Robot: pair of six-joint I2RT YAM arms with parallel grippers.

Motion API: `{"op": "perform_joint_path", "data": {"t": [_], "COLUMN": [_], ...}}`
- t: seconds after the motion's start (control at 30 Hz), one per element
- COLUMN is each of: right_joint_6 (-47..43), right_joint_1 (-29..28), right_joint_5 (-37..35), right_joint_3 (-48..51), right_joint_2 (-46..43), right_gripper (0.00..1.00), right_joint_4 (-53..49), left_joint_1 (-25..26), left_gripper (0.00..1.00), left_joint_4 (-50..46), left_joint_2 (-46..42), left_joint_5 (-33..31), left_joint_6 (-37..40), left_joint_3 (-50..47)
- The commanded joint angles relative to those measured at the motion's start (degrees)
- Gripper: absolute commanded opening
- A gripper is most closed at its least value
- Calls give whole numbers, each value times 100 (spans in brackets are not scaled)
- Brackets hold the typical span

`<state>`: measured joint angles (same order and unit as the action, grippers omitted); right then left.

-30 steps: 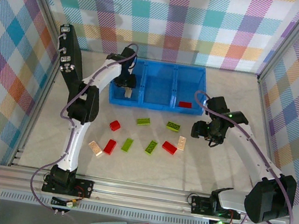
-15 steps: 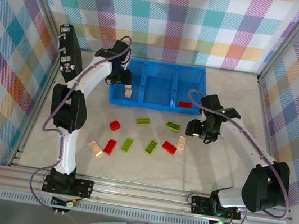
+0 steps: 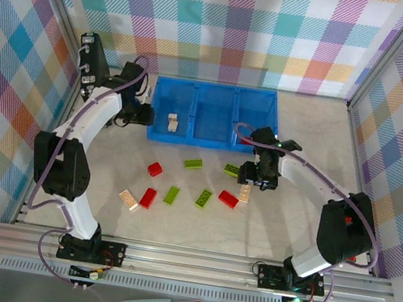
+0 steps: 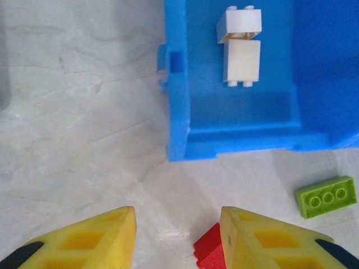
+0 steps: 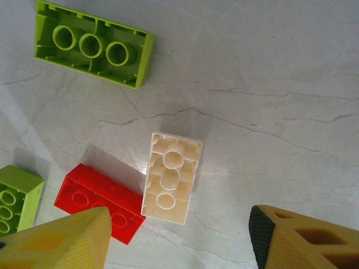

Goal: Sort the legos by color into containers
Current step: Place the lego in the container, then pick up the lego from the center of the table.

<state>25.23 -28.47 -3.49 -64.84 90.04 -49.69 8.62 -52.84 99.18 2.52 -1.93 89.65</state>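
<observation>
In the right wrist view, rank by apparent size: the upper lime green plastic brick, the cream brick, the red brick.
1. upper lime green plastic brick.
2. cream brick and red brick: about alike; red is partly hidden, so unranked.

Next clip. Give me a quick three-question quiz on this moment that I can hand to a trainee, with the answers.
1. True or false: the left gripper is shut on a brick.
2. In the right wrist view, what colour is the upturned brick lying between the fingertips of the right gripper? A red, B cream, C lime green.
3. Fill the gap: seen from the top camera, the two cream bricks in the blue tray lie in its ____ compartment.

Key: 1 false, since it is open with nothing between its fingers; 2 B; 3 left.
</observation>
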Motion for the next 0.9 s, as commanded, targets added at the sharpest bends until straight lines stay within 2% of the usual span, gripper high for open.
{"op": "perform_joint_path", "data": {"t": [0.0,0.27,0.87], "right_joint_6": [526,1304,1520], "right_joint_1": [-115,-288,-493], "right_joint_5": [-246,-444,-337], "right_joint_3": [-152,116,365], "right_joint_2": [158,304,863], "right_gripper": [67,66,59], "right_joint_4": [-68,169,627], "left_joint_1": [-78,-80,-76], "left_gripper": [44,44,44], "left_joint_4": [-130,787,950], "left_joint_2": [-425,-996,-852], "left_joint_5": [60,-25,-103], "left_joint_6": [241,423,450], "left_joint_3": [-266,-1342,-1428]}}
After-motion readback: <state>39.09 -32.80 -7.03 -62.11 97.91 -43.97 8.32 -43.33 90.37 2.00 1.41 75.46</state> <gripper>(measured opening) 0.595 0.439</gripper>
